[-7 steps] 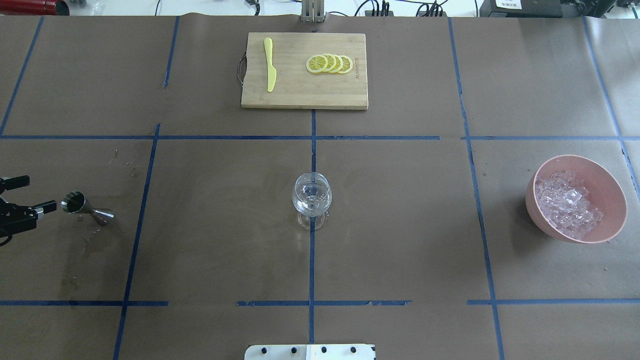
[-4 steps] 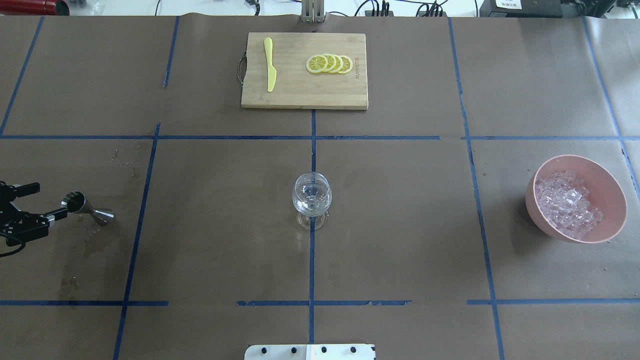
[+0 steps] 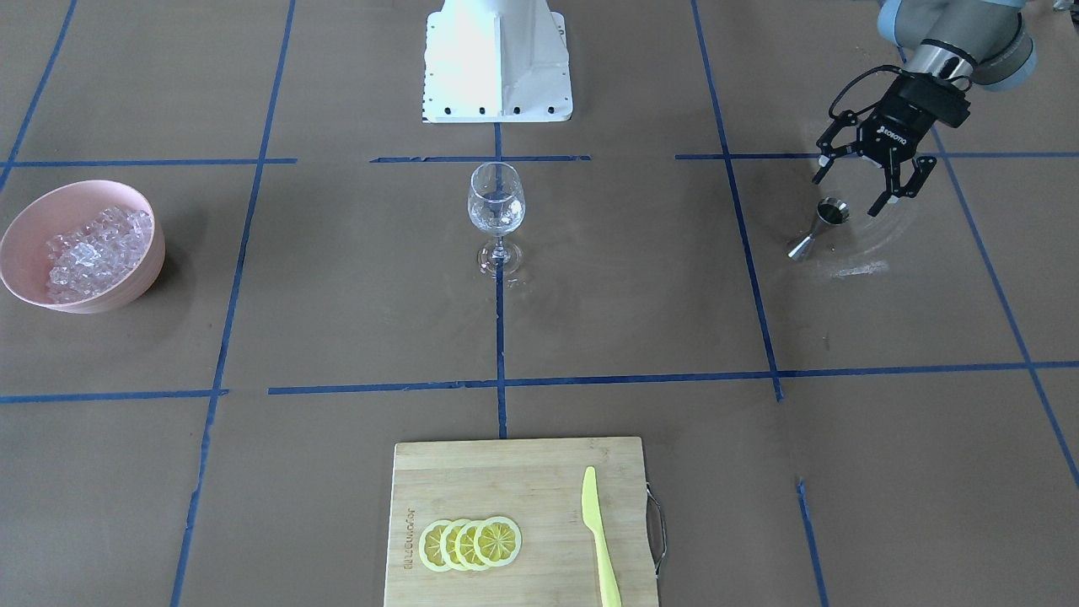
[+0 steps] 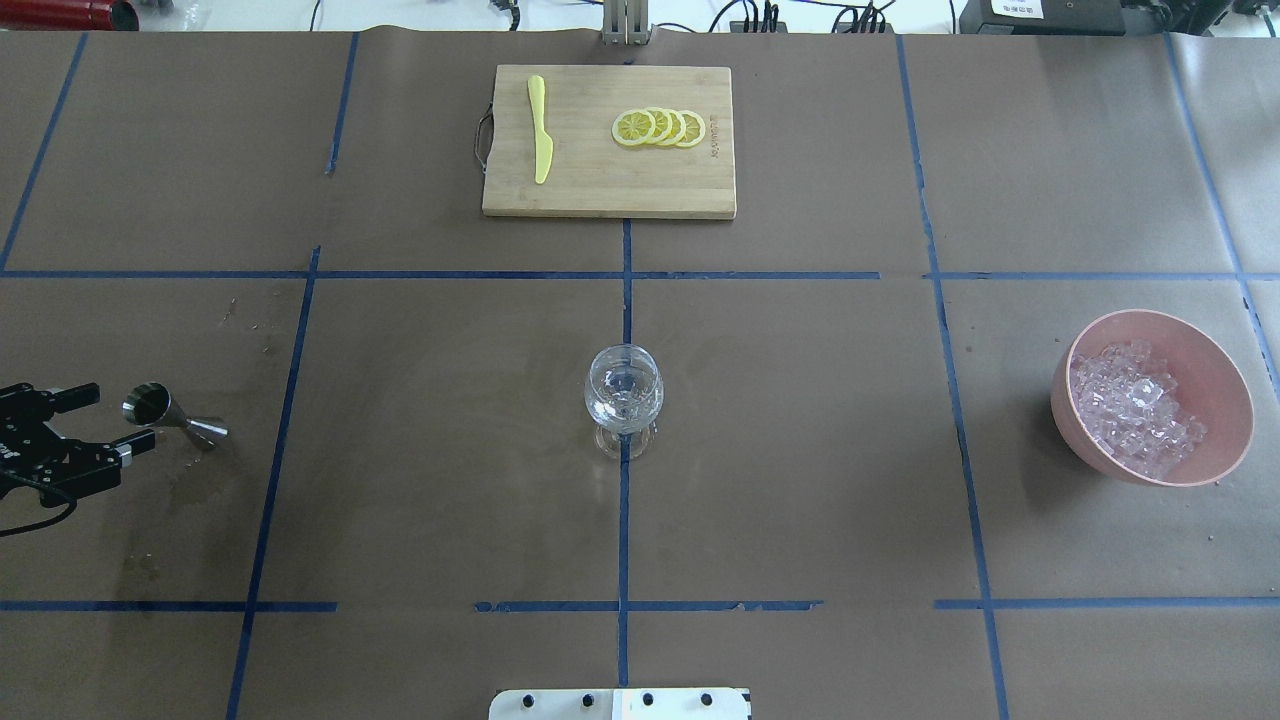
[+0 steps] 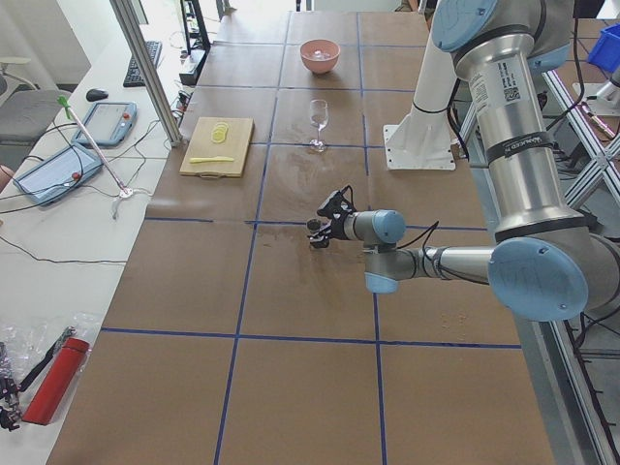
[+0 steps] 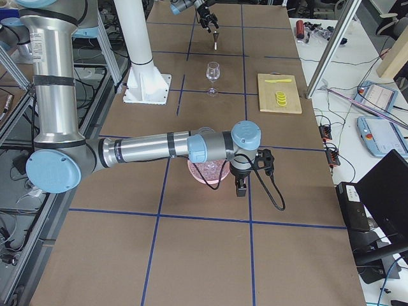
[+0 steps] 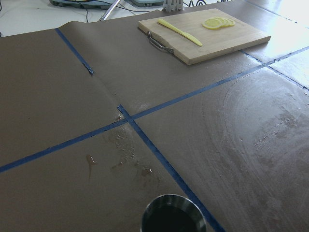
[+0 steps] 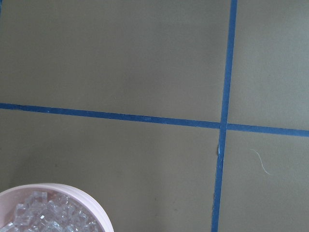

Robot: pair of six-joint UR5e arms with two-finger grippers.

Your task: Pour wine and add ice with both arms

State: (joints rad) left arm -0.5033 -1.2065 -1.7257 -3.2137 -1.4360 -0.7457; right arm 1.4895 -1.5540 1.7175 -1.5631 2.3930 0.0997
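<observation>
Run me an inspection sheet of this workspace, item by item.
Surface: brown-papered table, blue tape grid, wet marks near the jigger.
Job's things: ice heaped in pink bowl; wine glass upright, centre.
Clutter: cutting board carrying lemon slices and yellow knife.
Grippers: left gripper open, by the jigger; right gripper near the bowl, state unclear.
Cables: black cable loops off the right wrist.
Surroundings: tablets on a side bench.
</observation>
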